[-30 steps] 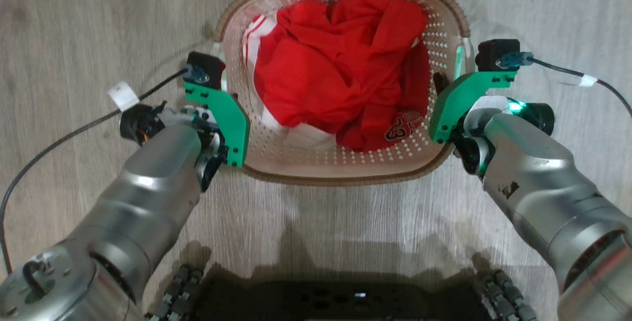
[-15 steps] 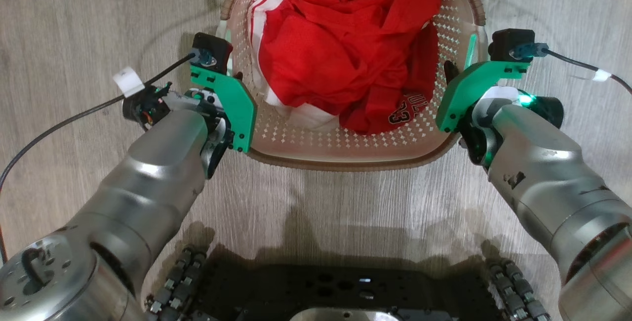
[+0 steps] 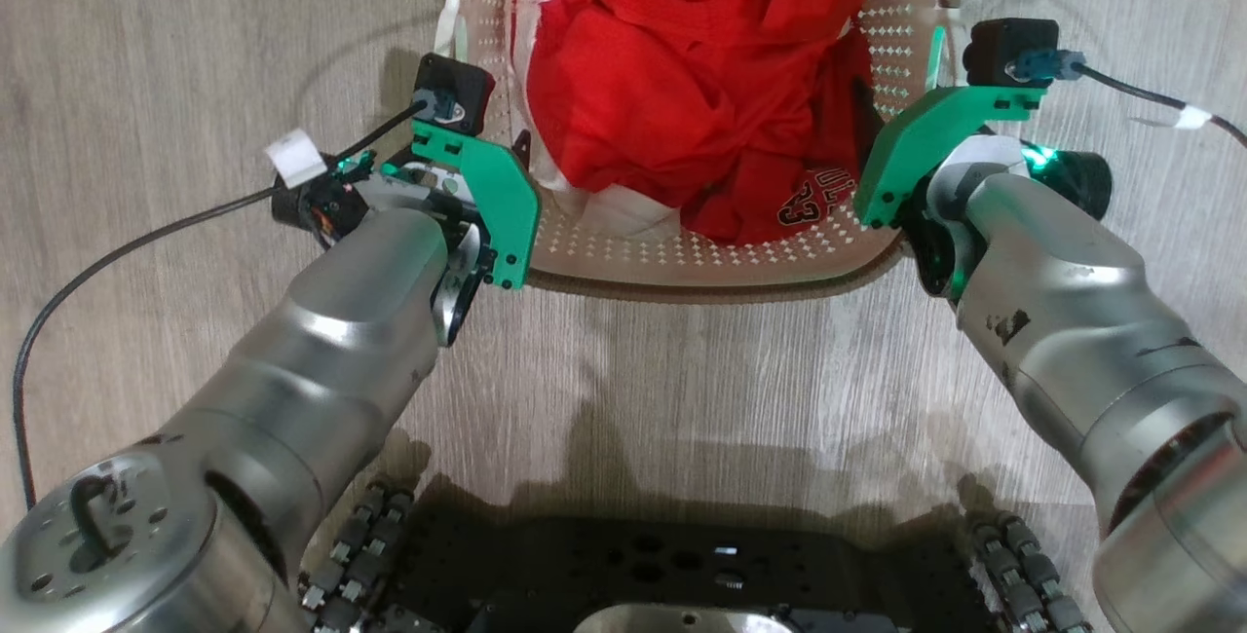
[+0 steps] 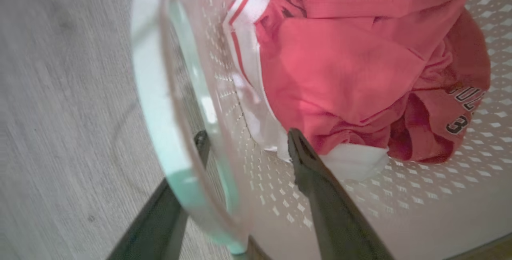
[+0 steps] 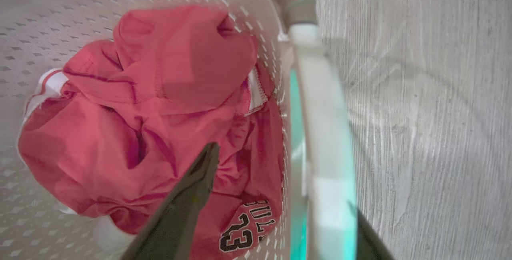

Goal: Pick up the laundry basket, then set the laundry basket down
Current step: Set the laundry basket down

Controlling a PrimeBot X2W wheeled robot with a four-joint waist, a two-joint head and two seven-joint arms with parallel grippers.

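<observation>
The laundry basket (image 3: 701,284) is cream with perforated walls and a brown woven-look rim, and it is cut off at the top of the head view. A crumpled red jersey (image 3: 682,78) with white trim lies inside. My left gripper (image 3: 492,131) straddles the basket's left wall and white handle (image 4: 156,92), one dark finger inside and one outside. My right gripper (image 3: 901,107) straddles the right wall and handle (image 5: 324,132) the same way. Both are open around the basket's sides.
Pale wood-look floor (image 3: 146,49) surrounds the basket. My dark wheeled base (image 3: 682,575) fills the bottom of the head view. Black cables (image 3: 146,243) trail from both wrists over the floor.
The basket and both grippers have moved together up the head view and slightly closer. More of my base shows now, so the camera has also shifted.
</observation>
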